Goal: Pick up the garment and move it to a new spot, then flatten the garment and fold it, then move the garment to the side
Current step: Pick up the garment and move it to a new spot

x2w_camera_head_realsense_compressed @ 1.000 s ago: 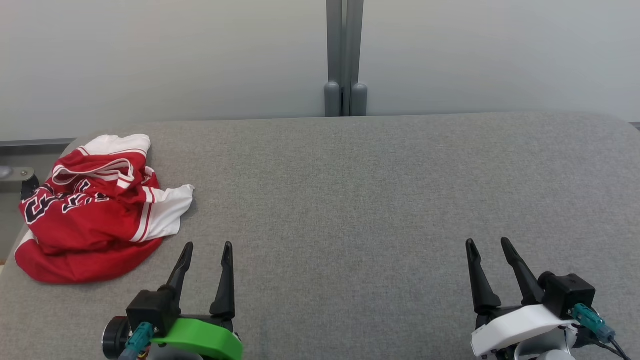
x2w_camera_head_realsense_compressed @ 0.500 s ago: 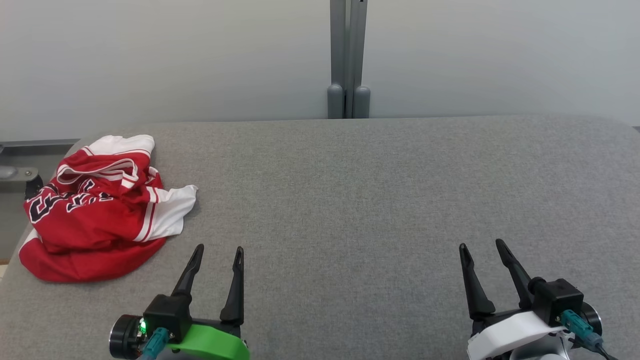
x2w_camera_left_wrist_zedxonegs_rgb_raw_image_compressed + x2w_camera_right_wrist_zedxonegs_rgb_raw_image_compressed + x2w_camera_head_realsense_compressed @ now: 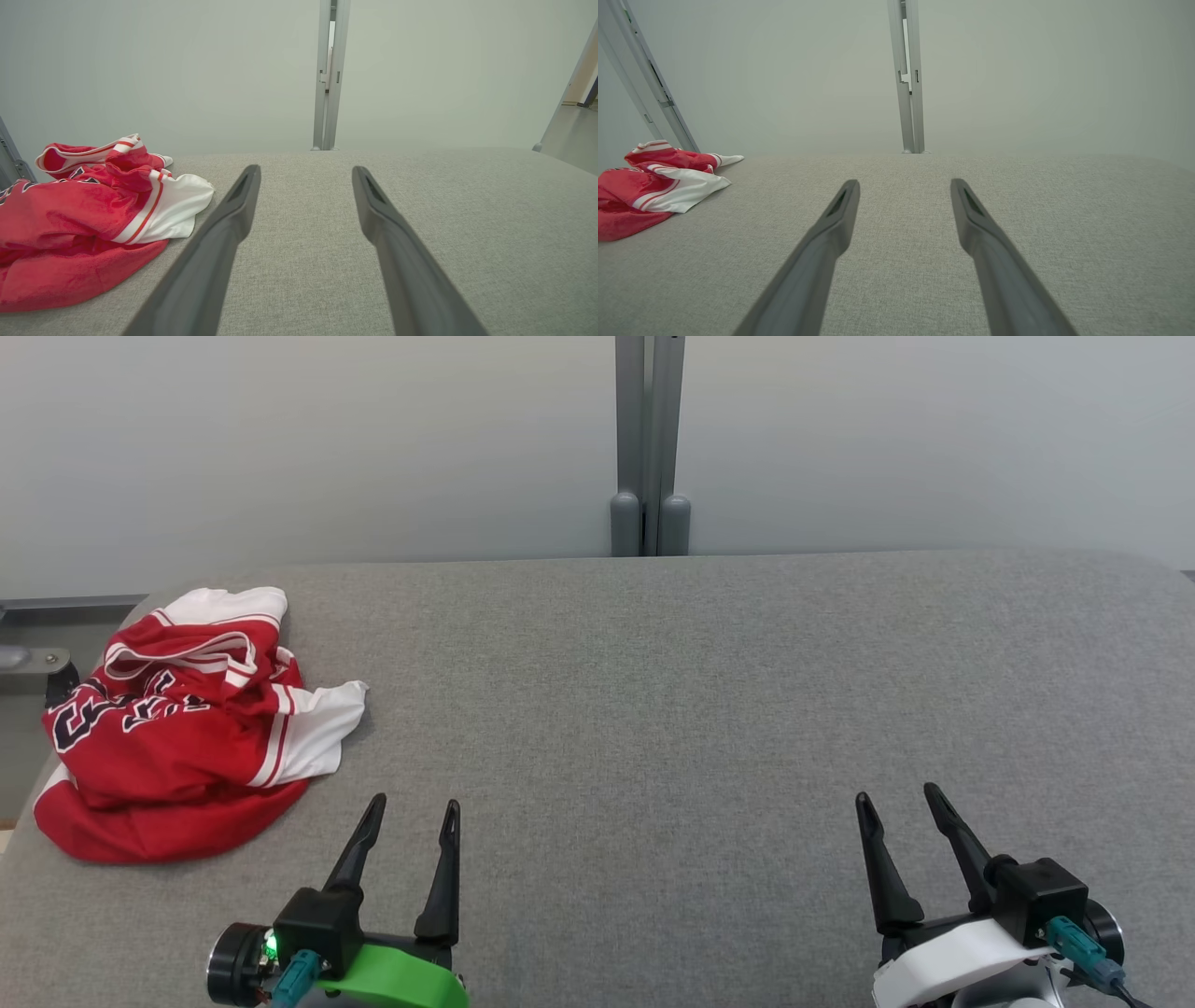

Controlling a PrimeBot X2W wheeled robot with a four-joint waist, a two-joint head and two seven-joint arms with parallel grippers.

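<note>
The garment (image 3: 177,728) is a red and white jersey with dark lettering, crumpled in a heap at the far left of the grey padded table (image 3: 653,709). It also lies at the left of the left wrist view (image 3: 84,219) and the right wrist view (image 3: 654,191). My left gripper (image 3: 414,805) stands open near the front edge, just right of and below the garment, not touching it. Open and empty too, my right gripper (image 3: 897,797) sits at the lower right, far from the garment.
A pale wall runs behind the table with a grey vertical post (image 3: 646,443) at its middle. A metal bracket (image 3: 28,663) sticks out beyond the table's left edge, close to the garment. Bare grey cloth stretches from the garment to the right end.
The head view has shifted slightly. My left gripper has drifted a little right and my right gripper a little left; both stay open. The garment lies as before.
</note>
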